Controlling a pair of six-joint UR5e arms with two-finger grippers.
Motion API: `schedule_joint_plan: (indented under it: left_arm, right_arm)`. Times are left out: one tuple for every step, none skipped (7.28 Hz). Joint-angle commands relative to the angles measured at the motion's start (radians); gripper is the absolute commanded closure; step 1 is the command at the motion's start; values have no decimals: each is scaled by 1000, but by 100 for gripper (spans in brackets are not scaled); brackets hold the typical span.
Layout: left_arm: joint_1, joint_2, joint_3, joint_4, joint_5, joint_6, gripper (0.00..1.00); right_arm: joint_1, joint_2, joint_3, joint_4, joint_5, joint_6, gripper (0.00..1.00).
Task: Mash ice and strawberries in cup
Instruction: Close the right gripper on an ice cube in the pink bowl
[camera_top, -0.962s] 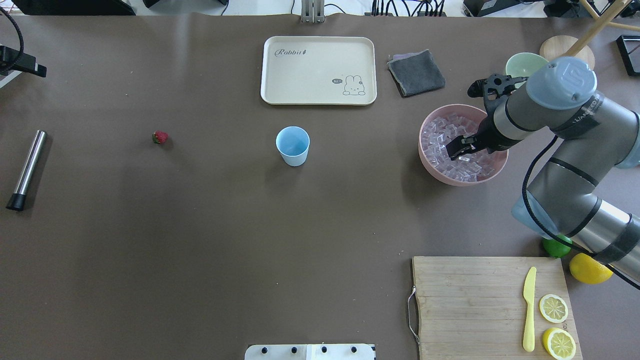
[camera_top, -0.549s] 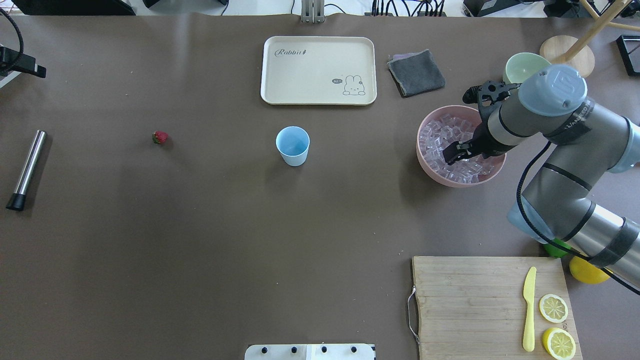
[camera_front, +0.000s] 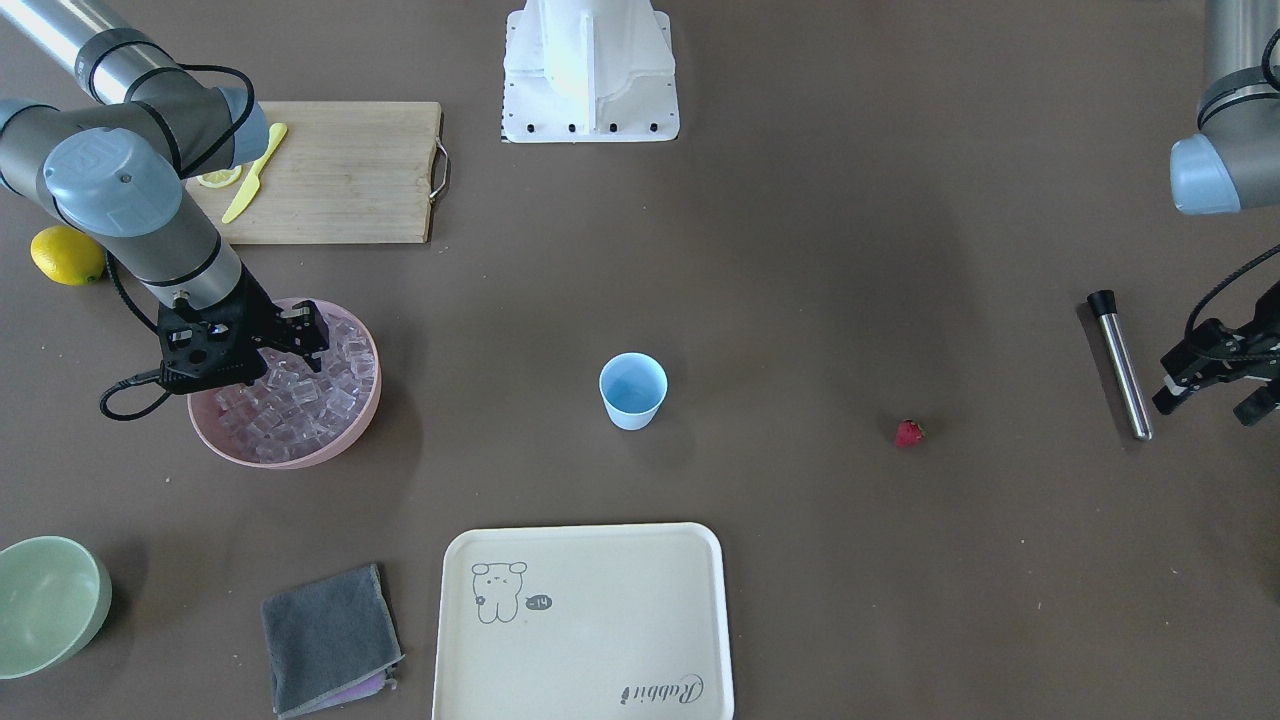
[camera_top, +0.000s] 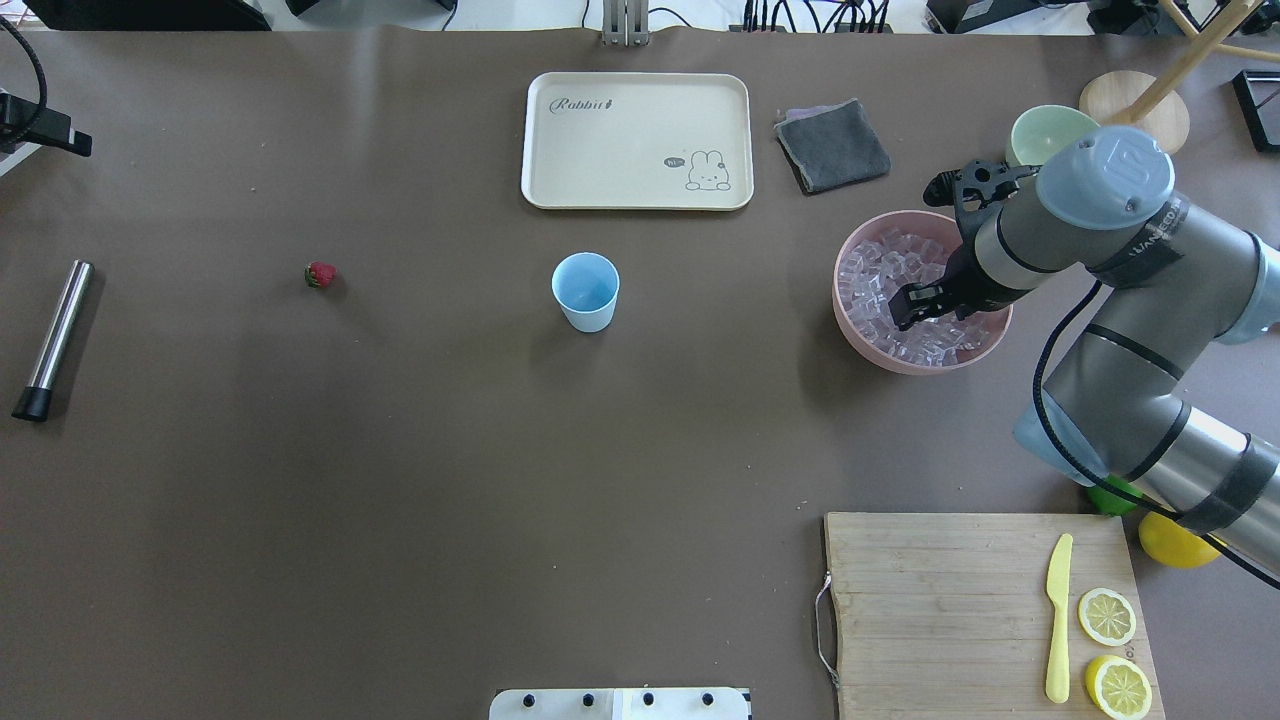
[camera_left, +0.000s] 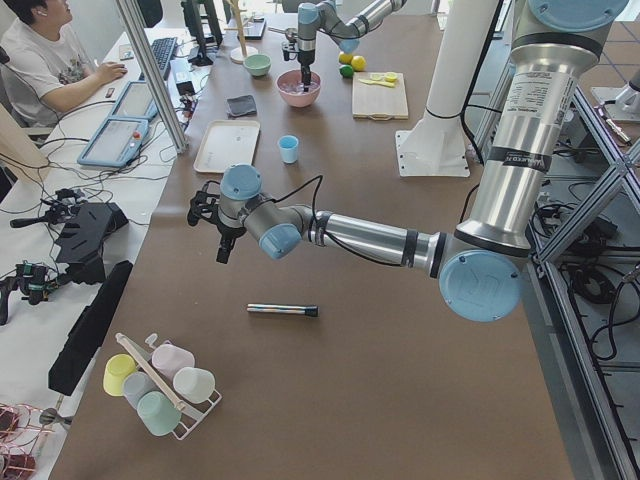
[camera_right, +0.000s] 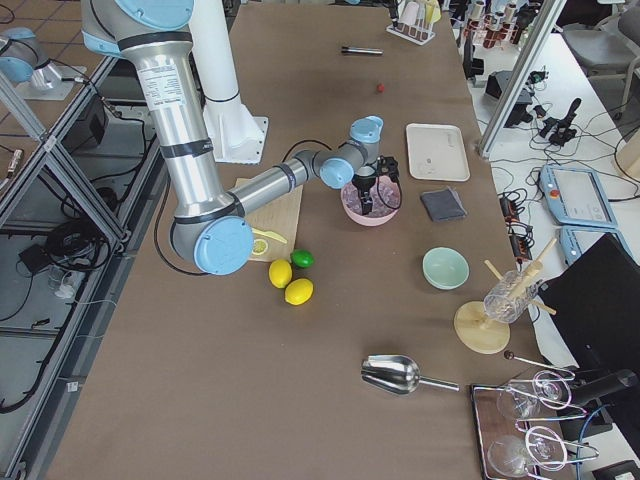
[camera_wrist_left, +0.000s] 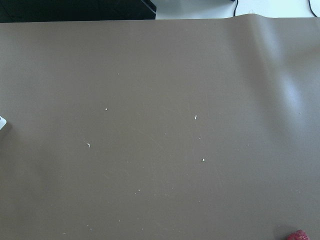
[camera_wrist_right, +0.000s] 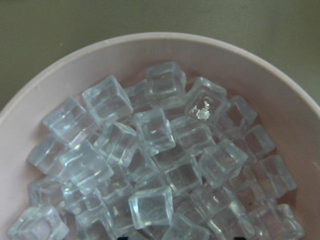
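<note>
The light-blue cup stands empty and upright mid-table, also in the front-facing view. Left of it lies one red strawberry, which peeks into the left wrist view's lower corner. Clear ice cubes fill a pink bowl. My right gripper reaches down into that bowl, its fingers open among the cubes; the right wrist view shows ice close up. My left gripper hovers open and empty at the table's far left, beyond a steel muddler.
A cream tray and a grey cloth lie behind the cup. A pale-green bowl stands behind the pink bowl. A cutting board with a yellow knife and lemon slices sits front right, with two lemons and a lime beside it.
My right arm has barely moved and its gripper has started to close among the ice cubes. The cup, strawberry and muddler have stayed put.
</note>
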Motion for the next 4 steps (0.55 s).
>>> schedule_joint_plan:
  left_arm:
    - [0,1,1,0,0,-1,3]
    - [0,1,-1,0,0,-1,3]
    - [0,0,-1,0,0,-1,3]
    - [0,1,-1,0,0,-1,3]
  right_arm:
    - [9,1,-2,-1,1,-3,32]
    - [14,1,-4,-1,1,-5,33]
    - [21,7,-7,-3,1,-5,39]
    - [23,15,-9,-6,1,-2,43]
